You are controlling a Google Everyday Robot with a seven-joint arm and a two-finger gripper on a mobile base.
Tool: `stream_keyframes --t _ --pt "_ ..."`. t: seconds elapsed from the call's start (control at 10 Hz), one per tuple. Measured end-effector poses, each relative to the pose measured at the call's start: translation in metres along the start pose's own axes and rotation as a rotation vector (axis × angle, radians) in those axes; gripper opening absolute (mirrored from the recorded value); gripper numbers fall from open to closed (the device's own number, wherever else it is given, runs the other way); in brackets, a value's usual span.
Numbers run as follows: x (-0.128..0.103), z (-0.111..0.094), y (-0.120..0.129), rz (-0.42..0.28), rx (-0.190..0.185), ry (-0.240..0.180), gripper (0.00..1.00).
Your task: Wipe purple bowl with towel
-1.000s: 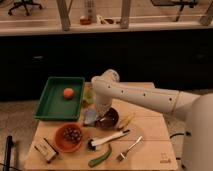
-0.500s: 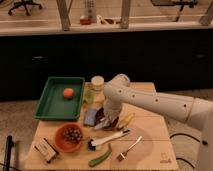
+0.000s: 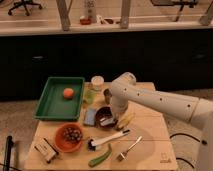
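The purple bowl (image 3: 104, 117) sits near the middle of the wooden table, dark with a glossy inside. The blue-grey towel (image 3: 91, 116) lies flat on the table, touching the bowl's left side. My white arm comes in from the right and bends down over the bowl. Its gripper (image 3: 113, 109) hangs over the bowl's inside, toward the front, apart from the towel. The gripper's tip is hard to make out against the dark bowl.
A green tray (image 3: 52, 102) holding an orange fruit (image 3: 68, 93) is at the left. An orange bowl (image 3: 69, 136) with dark contents, a small box (image 3: 45, 150), a brush (image 3: 107, 139), a fork (image 3: 129, 148), a green vegetable (image 3: 99, 156) and a banana (image 3: 125, 121) crowd the front. Jars (image 3: 97, 83) stand behind.
The arm's elbow has swung to the right over the last second, and the gripper has shifted from above the towel to above the bowl's inside. The towel and bowl stay put.
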Motion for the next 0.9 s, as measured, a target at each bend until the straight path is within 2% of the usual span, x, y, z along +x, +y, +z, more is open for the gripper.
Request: stream_keyframes --t 0.3,0.5,0.9 --pt "0.010 -0.001 -0.024 0.001 0.002 0.019 0.00" --pt "0.006 0.001 -0.035 -0.021 0.001 0.021 0.00" --pt "-0.041 0.000 -0.068 -0.143 0.014 0.006 0.00"
